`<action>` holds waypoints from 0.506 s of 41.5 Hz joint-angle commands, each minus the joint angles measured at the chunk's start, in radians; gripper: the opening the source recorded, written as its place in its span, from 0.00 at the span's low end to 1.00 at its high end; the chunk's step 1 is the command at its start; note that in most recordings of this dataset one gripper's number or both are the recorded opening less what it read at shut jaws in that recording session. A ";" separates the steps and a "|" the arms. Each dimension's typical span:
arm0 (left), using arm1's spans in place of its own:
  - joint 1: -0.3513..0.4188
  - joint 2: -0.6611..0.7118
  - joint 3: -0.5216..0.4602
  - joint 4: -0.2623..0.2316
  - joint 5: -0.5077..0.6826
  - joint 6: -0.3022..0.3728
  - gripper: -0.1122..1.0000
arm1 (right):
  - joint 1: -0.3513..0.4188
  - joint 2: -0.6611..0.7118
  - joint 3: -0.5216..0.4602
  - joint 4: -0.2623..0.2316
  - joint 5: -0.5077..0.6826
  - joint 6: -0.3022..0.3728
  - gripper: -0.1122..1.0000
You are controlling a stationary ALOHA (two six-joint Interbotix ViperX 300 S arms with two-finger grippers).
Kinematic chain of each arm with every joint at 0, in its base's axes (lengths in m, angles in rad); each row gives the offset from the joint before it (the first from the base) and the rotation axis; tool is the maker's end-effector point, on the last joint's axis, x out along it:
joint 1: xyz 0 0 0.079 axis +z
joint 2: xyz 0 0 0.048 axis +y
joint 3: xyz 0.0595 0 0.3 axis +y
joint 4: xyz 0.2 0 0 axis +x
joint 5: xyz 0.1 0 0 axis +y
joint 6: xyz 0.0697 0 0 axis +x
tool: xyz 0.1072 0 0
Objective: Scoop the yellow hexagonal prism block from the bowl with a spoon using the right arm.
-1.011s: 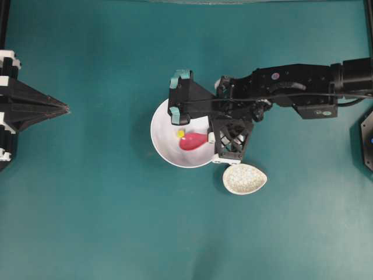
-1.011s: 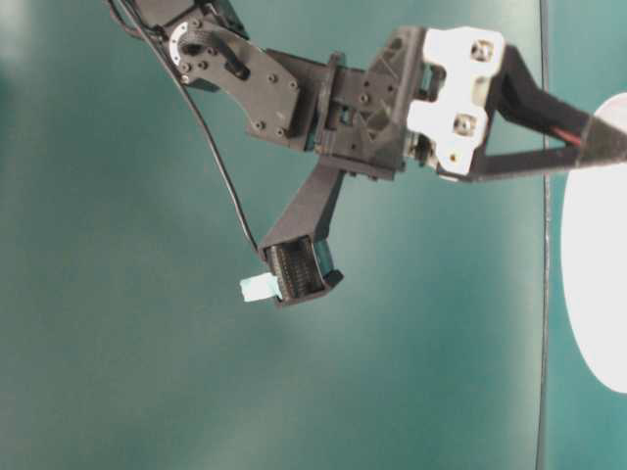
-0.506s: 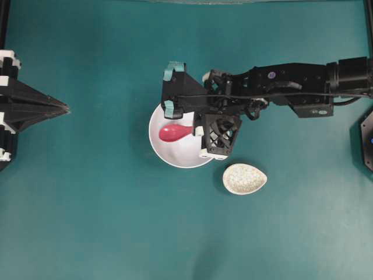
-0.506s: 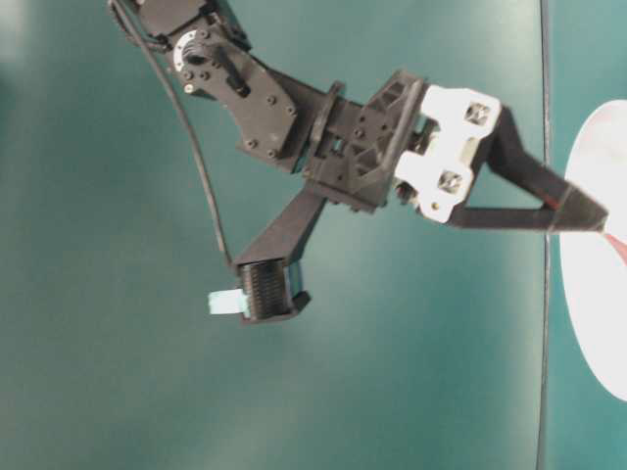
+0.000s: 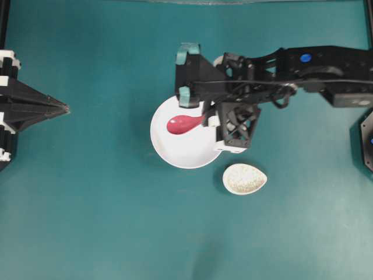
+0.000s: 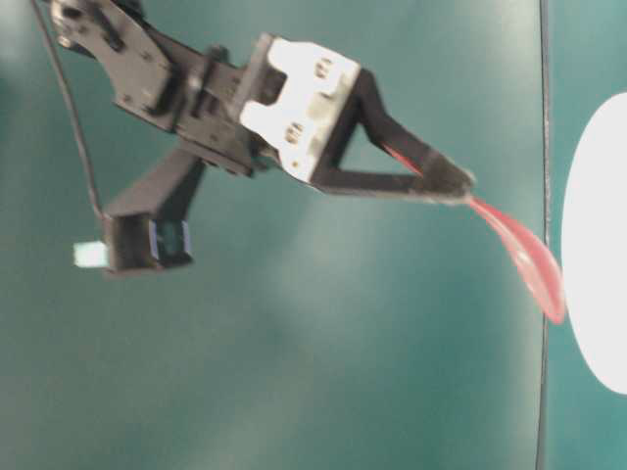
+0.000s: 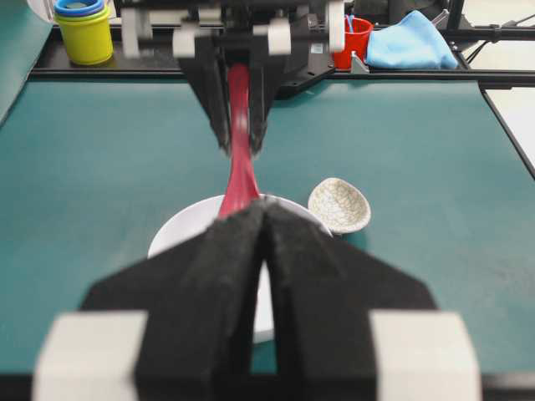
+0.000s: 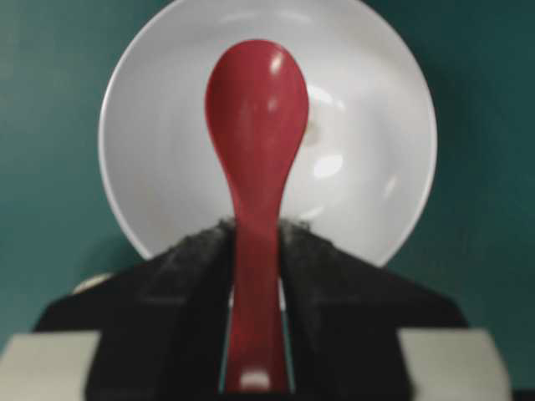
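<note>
Your right tool (image 8: 255,251) is pinching the spoon (image 8: 255,134) by its handle; the scoop points toward the top of the wrist frame, over the bowl (image 8: 376,150); the yellow hexagonal prism block cannot be seen, perhaps hidden by the scoop; the left tool (image 7: 263,276) is pressed together.

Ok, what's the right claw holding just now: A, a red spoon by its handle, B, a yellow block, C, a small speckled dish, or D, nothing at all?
A: the right claw is shut on the handle of the red spoon, whose scoop hangs over the white bowl; the speckled dish sits untouched on the table.
</note>
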 commanded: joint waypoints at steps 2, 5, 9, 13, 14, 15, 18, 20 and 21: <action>0.002 0.003 -0.029 0.003 -0.006 0.000 0.10 | 0.002 -0.043 -0.018 -0.002 0.048 0.002 0.33; 0.002 0.003 -0.029 0.003 -0.006 0.000 0.10 | 0.002 -0.041 -0.017 -0.003 0.084 0.002 0.33; 0.002 0.003 -0.028 0.003 -0.006 0.000 0.10 | 0.002 -0.043 -0.012 -0.006 0.110 0.002 0.33; 0.002 0.005 -0.029 0.003 -0.006 0.000 0.10 | 0.002 -0.040 -0.003 -0.011 0.110 0.005 0.33; 0.002 0.003 -0.028 0.003 -0.006 0.000 0.10 | 0.000 -0.038 0.003 -0.012 0.110 0.006 0.33; 0.002 0.005 -0.028 0.005 -0.006 0.000 0.10 | -0.002 -0.037 0.008 -0.014 0.110 0.008 0.33; 0.002 0.005 -0.029 0.003 -0.006 0.000 0.10 | -0.008 -0.034 0.025 -0.014 0.109 0.009 0.33; 0.002 0.005 -0.029 0.003 -0.006 0.000 0.10 | -0.011 -0.029 0.035 -0.015 0.107 0.014 0.33; 0.002 0.003 -0.028 0.003 -0.006 0.000 0.10 | -0.012 -0.026 0.040 -0.015 0.106 0.015 0.33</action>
